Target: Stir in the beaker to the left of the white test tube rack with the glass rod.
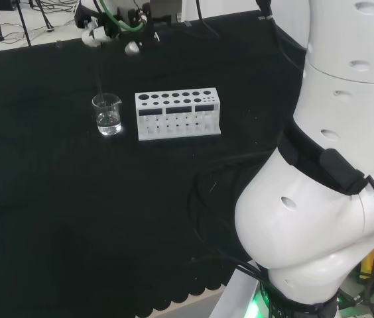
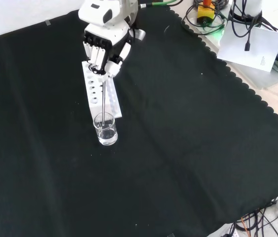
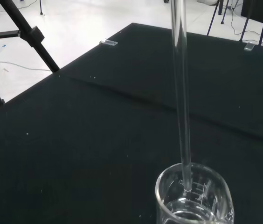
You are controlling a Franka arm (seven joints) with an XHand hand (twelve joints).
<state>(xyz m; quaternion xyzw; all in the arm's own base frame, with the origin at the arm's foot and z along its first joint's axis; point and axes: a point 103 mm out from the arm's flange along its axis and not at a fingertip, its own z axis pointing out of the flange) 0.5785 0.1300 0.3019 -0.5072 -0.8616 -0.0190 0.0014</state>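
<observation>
Where the head view looks over the arm's big white links, a small clear beaker [image 1: 108,114] stands on the black cloth of the table [image 1: 54,199], just to the left of a white test tube rack [image 1: 178,114] and apart from it. Clear liquid fills its lower part. The rack's round holes look dark, and nothing can be seen standing in them. A thin glass rod [image 1: 99,78] runs nearly straight up from the beaker's mouth to the robot hand [image 1: 111,30], which sits at the top edge, partly cut off and mixed with cables, so its hold is hard to read there.

Seen from the front, the robot hand [image 2: 104,49] comes in from the top and hangs above the far end of the rack [image 2: 101,89], its fingers curled together and pinching the top of the rod [image 2: 101,101]. The rod drops down past the rack into the beaker [image 2: 105,129], which stands at the rack's near end. The far part of the rack is hidden behind the fingers.

At the wrist, the rod [image 3: 181,93] appears as a clear upright tube whose lower end passes inside the beaker's rim [image 3: 194,196]. Liquid shows inside, yet the beaker's base is cut off by the edge, so whether the tip reaches the liquid cannot be told.
</observation>
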